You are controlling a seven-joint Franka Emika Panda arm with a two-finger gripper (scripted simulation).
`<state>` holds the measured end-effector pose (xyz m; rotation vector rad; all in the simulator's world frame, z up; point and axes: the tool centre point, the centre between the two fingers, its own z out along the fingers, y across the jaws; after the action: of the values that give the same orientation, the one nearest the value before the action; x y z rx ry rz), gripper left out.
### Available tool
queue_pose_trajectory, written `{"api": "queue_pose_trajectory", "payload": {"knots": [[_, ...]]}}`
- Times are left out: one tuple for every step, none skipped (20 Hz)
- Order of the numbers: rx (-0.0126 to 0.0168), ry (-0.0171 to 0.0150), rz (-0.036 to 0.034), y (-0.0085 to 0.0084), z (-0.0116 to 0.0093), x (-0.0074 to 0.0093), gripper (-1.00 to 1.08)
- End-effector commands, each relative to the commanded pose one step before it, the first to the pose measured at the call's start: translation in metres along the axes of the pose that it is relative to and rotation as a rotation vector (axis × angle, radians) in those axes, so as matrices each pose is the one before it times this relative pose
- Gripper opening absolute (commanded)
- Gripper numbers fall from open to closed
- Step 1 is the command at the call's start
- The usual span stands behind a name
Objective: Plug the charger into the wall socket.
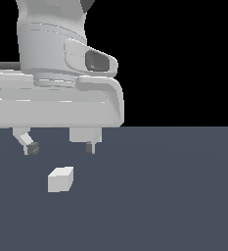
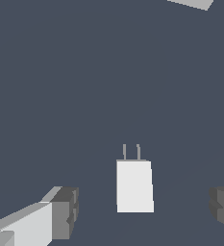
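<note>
The big white robot arm hangs low over the flat dark blue-grey floor (image 1: 174, 196), its two-fingered gripper (image 1: 61, 147) spread wide with nothing between the dark pads (image 1: 33, 148). The small plain white box-shaped charger (image 1: 60, 179) lies on the floor just below the fingers, untouched. From the wrist view the charger (image 2: 134, 186) sits between the two pads (image 2: 65, 211), nearer neither by much, and two thin grey prongs (image 2: 131, 152) stick out of one end. A light-grey slab edge (image 2: 192, 3), perhaps the wall socket, shows well beyond it
</note>
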<state>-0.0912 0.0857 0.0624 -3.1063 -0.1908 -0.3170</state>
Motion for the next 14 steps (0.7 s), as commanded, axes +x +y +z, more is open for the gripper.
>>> {"api": "queue_pose_trajectory", "payload": {"knots": [[-0.00011,0.00015,-0.00003,-0.00001,-0.00001,0.00000,1.00],[0.00000,0.00000,0.00000,0.00000,0.00026,-0.00006,1.00],[0.00000,0.00000,0.00000,0.00001,0.00078,-0.00019,1.00],[0.00000,0.00000,0.00000,0.00001,0.00130,-0.00032,1.00],[0.00000,0.00000,0.00000,0.00002,0.00182,-0.00044,1.00],[0.00000,0.00000,0.00000,0.00002,0.00233,-0.00056,1.00],[0.00000,0.00000,0.00000,0.00003,0.00284,-0.00068,1.00],[0.00000,0.00000,0.00000,0.00003,0.00334,-0.00079,1.00],[-0.00065,0.00066,-0.00031,-0.00010,0.00350,-0.00087,1.00],[0.00000,0.00000,0.00000,0.00003,0.00432,-0.00099,1.00],[0.00000,0.00000,0.00000,0.00002,0.00480,-0.00107,1.00],[0.00000,0.00000,0.00000,0.00001,0.00477,-0.00103,1.00],[-0.00036,0.00058,-0.00008,-0.00002,0.00394,-0.00083,1.00],[0.00000,0.00000,0.00000,-0.00002,0.00372,-0.00073,1.00]]}}
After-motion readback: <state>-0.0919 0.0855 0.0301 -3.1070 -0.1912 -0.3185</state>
